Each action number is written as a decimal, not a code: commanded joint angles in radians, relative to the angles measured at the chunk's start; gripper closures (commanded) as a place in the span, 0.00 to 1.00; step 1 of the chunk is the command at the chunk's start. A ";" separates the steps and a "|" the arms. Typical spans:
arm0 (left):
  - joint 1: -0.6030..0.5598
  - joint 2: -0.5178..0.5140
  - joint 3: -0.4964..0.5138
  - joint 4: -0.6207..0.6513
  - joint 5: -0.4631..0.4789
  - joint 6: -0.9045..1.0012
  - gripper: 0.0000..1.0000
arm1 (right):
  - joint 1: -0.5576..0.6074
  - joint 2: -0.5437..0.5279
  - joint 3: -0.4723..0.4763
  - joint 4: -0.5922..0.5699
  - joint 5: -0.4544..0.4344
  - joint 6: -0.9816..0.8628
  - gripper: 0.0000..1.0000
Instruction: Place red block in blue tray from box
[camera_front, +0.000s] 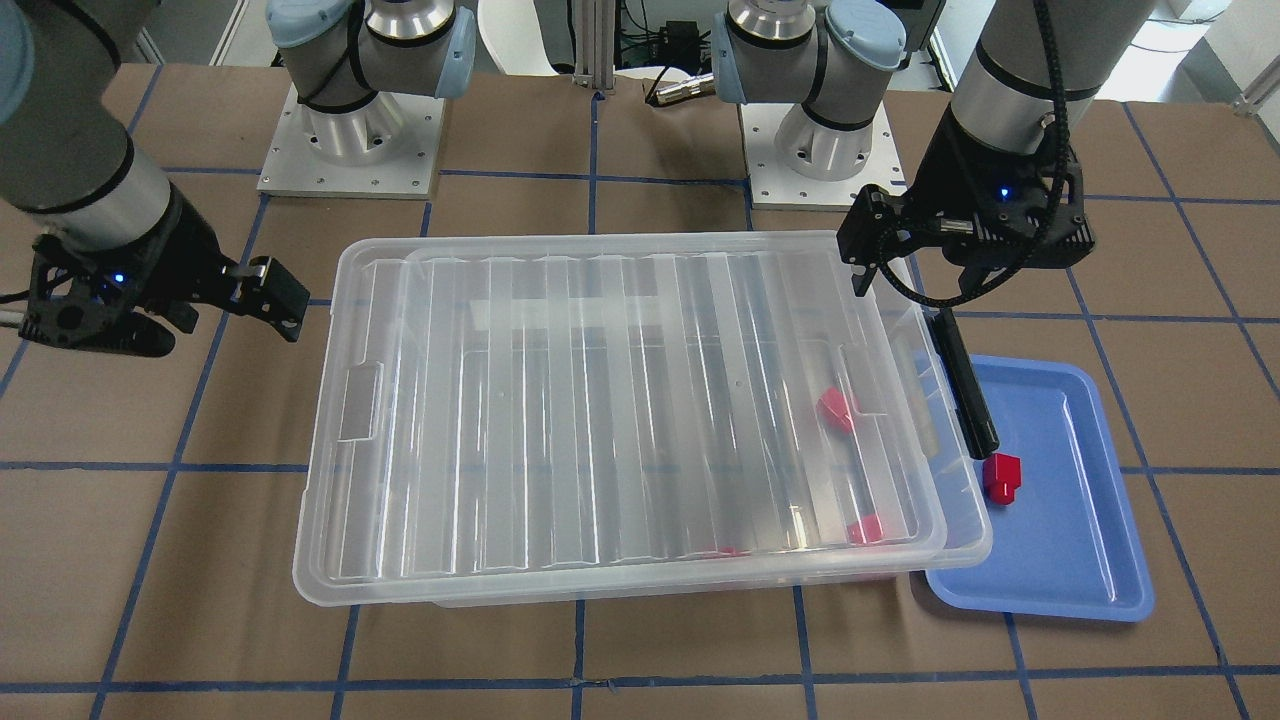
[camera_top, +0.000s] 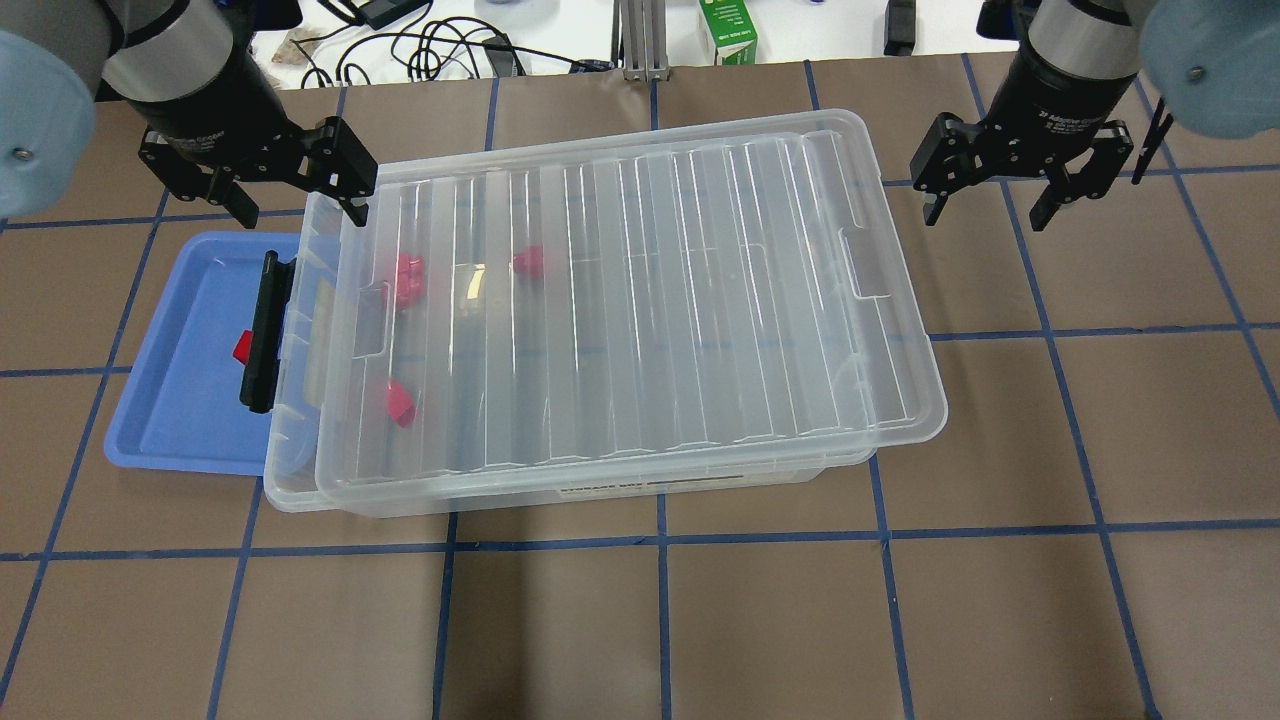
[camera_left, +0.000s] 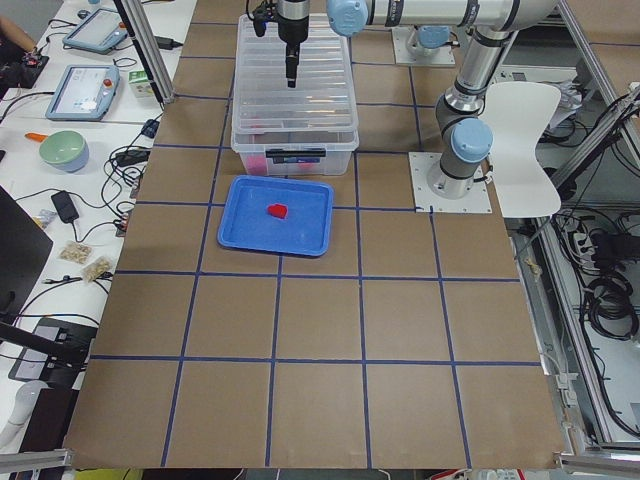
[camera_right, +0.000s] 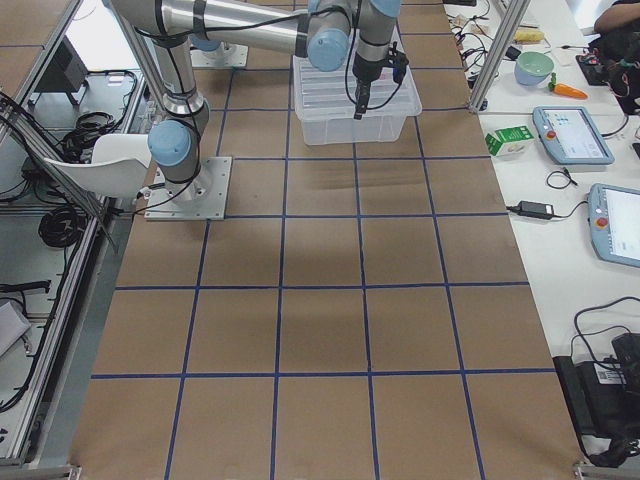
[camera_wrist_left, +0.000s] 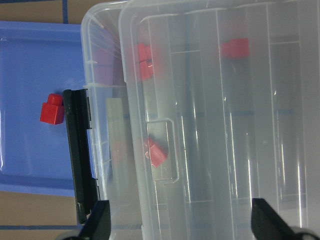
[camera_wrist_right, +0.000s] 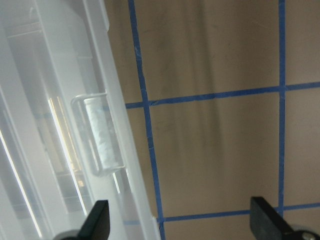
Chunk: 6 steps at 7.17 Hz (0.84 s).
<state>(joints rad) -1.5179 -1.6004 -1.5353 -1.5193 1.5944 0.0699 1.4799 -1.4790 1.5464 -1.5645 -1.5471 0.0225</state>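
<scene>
One red block (camera_front: 1001, 477) lies in the blue tray (camera_front: 1085, 540), apart from any gripper; it also shows in the overhead view (camera_top: 242, 347) and the left wrist view (camera_wrist_left: 52, 110). The blue tray (camera_top: 180, 420) touches the end of the clear box (camera_top: 640, 470). The box's ribbed lid (camera_front: 600, 400) rests askew on it. Several more red blocks (camera_top: 405, 278) (camera_wrist_left: 156, 152) lie inside under the lid. My left gripper (camera_top: 300, 212) hovers open and empty above the box's tray-side end. My right gripper (camera_top: 985, 220) is open and empty beyond the box's other end.
A black latch (camera_front: 965, 385) hangs on the box's end over the tray's edge. Both arm bases (camera_front: 350, 150) stand on the robot's side of the table. A green carton (camera_top: 727, 30) and cables lie beyond the far edge. Blue tape lines grid the brown table.
</scene>
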 joint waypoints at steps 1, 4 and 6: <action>0.004 -0.010 0.032 -0.005 0.001 0.001 0.00 | 0.109 -0.073 -0.003 0.064 -0.027 0.089 0.00; 0.004 -0.010 0.031 -0.005 0.001 0.001 0.00 | 0.106 -0.139 0.009 0.135 -0.044 0.099 0.00; 0.002 -0.010 0.020 -0.004 0.004 0.001 0.00 | 0.071 -0.139 0.012 0.136 -0.036 0.080 0.00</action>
<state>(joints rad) -1.5142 -1.6114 -1.5073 -1.5236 1.5961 0.0706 1.5714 -1.6162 1.5568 -1.4324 -1.5878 0.1148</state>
